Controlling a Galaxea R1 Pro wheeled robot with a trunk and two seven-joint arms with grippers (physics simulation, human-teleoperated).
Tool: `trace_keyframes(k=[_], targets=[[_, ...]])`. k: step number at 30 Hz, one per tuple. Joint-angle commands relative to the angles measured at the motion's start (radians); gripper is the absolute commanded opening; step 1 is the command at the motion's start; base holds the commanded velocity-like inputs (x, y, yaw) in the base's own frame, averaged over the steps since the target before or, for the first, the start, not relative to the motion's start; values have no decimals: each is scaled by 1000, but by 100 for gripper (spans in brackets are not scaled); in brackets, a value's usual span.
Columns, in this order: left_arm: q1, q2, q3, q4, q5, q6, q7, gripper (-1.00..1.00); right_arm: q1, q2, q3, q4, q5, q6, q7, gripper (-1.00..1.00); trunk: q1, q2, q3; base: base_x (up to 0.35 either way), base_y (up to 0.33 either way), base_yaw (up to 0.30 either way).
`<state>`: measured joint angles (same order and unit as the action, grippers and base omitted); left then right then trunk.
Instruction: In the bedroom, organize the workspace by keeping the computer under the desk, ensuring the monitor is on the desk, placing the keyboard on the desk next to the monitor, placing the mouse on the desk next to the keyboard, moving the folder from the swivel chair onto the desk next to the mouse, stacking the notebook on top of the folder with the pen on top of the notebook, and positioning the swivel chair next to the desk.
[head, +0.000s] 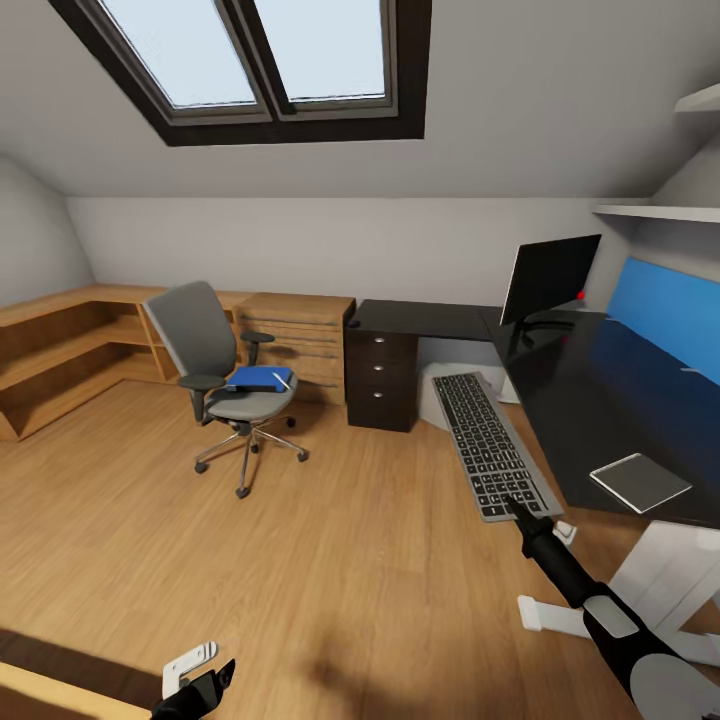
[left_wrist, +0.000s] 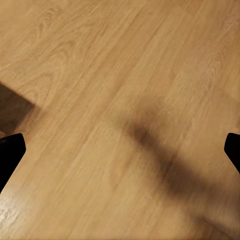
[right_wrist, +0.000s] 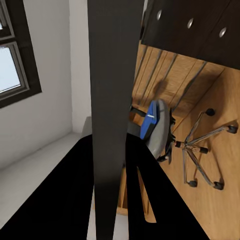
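The right claw (head: 515, 503) was clamped on the near end of the keyboard (head: 488, 440), holding it in the air above the wood floor (head: 330, 560), just beside the front edge of the black tabletop (head: 590, 400). In the right wrist view the keyboard (right_wrist: 112, 100) ran as a dark slab straight away from the camera. The left claw (head: 205, 685) hung low over the floor, its 2 fingers (left_wrist: 11, 152) spread wide with nothing between them. The monitor (head: 548, 275) stood at the tabletop's far corner, and the notebook (head: 640, 482) lay flat near its front edge. Well apart from the tabletop, the swivel chair (head: 225, 375) stood on the floor with the blue folder (head: 257, 378) on its seat, beside a light wooden drawer chest (head: 300, 335). 2 skylights (head: 250, 50) were set in the sloped ceiling.
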<state>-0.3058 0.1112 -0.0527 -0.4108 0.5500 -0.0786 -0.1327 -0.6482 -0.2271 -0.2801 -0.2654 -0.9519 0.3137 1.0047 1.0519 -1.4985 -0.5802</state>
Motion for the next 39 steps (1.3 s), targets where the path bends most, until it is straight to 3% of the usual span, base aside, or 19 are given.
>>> trace_keyframes(k=[1, 39], targets=[[-1, 1, -6, 1, 10, -4, -2, 100, -1, 0, 0, 1, -10, 11, 4, -100, 0, 0, -1, 0, 4, 0], [-1, 1, -6, 1, 10, -4, -2, 100, -1, 0, -1, 6, -11, 7, 7, -100, 0, 0, -1, 0, 0, 0]])
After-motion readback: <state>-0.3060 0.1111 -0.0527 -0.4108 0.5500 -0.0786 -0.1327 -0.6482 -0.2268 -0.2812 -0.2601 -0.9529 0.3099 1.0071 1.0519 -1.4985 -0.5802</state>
